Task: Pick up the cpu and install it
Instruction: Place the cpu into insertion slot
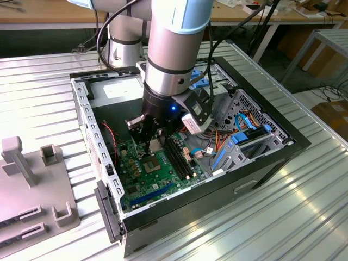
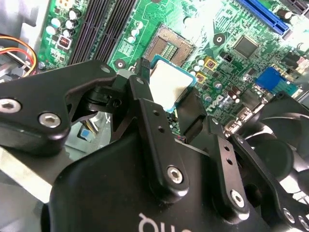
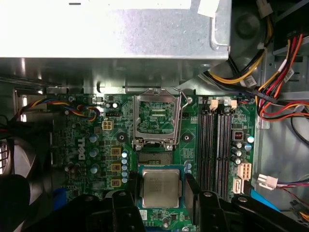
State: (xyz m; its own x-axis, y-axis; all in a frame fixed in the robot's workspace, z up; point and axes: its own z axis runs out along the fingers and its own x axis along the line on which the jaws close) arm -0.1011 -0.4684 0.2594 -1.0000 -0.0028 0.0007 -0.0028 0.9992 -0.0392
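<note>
Gripper pinching the cpu over the motherboard

The arm reaches down into the open computer case lying on the metal table; in both wrist views the two black fingers press on opposite edges of the pale silver chip, holding it flat and clear of the green board; the cpu hangs just beside the open socket, not seated in it; the socket's metal frame stands raised, with the memory slots near.
</note>
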